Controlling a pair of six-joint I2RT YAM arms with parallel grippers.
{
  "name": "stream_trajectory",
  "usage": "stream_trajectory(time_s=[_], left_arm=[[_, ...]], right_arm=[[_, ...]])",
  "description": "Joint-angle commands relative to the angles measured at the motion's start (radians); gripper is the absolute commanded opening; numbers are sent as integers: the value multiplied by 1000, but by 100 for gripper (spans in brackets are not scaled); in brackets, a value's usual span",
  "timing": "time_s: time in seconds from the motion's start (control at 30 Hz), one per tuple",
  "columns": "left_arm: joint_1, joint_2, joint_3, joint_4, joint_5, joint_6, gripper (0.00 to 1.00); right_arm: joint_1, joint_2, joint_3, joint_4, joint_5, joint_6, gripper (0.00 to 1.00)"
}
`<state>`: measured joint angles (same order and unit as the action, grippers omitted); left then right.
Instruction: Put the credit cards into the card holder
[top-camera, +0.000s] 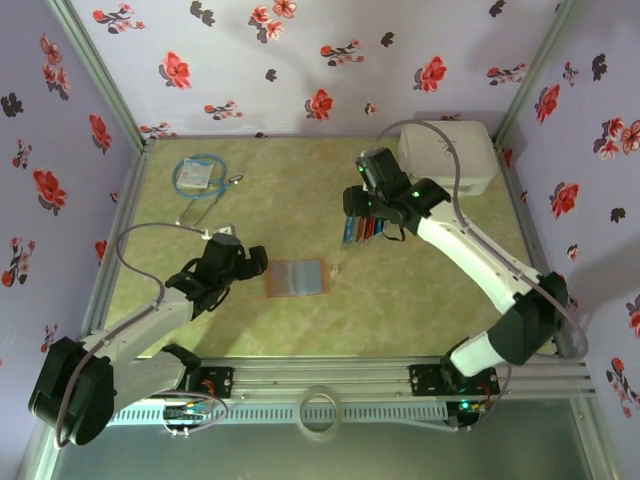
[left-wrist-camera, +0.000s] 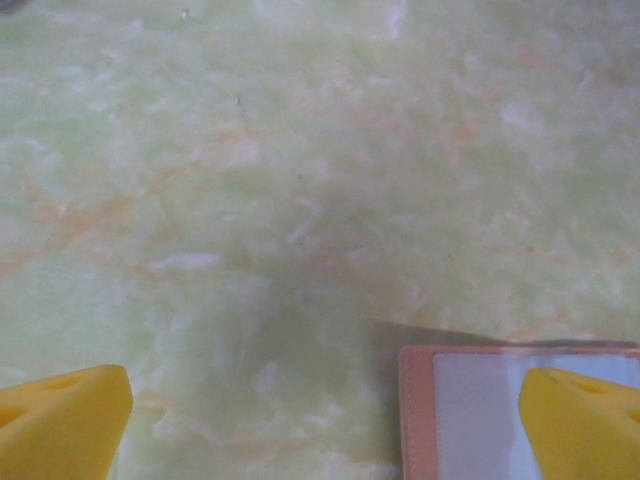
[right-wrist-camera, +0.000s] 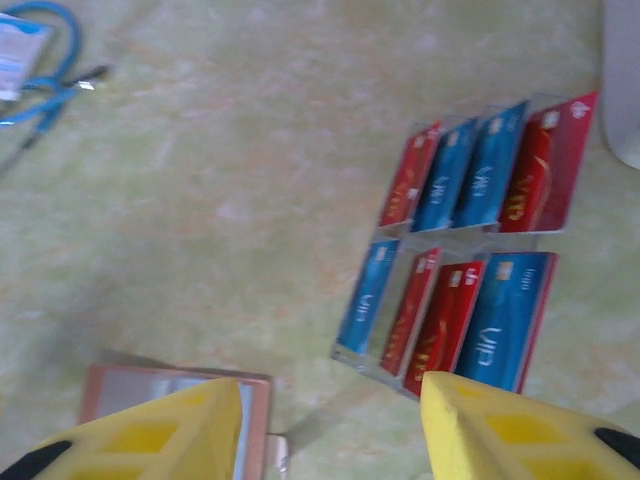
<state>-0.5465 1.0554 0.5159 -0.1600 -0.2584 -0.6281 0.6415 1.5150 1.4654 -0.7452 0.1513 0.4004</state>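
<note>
Credit cards (right-wrist-camera: 445, 315), red & blue, in 2 rows; card holder (top-camera: 297, 277) open.

Soft, even light; both wrist views are slightly blurred.

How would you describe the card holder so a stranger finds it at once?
On the green marbled table, look near the middle, beside the left gripper. The card holder lies open and flat. Unlike the red and blue cards, it is brown with a greyish inside.

The green marbled table (top-camera: 300, 190) bears the card holder (top-camera: 297, 277), credit cards (top-camera: 360, 231), white box (top-camera: 447, 155) and blue stethoscope (top-camera: 203, 180).
</note>
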Motion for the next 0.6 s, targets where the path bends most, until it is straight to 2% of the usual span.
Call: stream_trajectory(time_s=[0.0,0.2,0.57], left_arm=[[9,24,61,-89,-13,19,100],[13,82,100,-124,15,30,100],[12,85,90,-106,29,46,100]], right_arm=[[-16,110,54,-151,75,-50,47],[-16,226,120,-196,81,-54,42],[-59,257,92,-191,110,-34,36]])
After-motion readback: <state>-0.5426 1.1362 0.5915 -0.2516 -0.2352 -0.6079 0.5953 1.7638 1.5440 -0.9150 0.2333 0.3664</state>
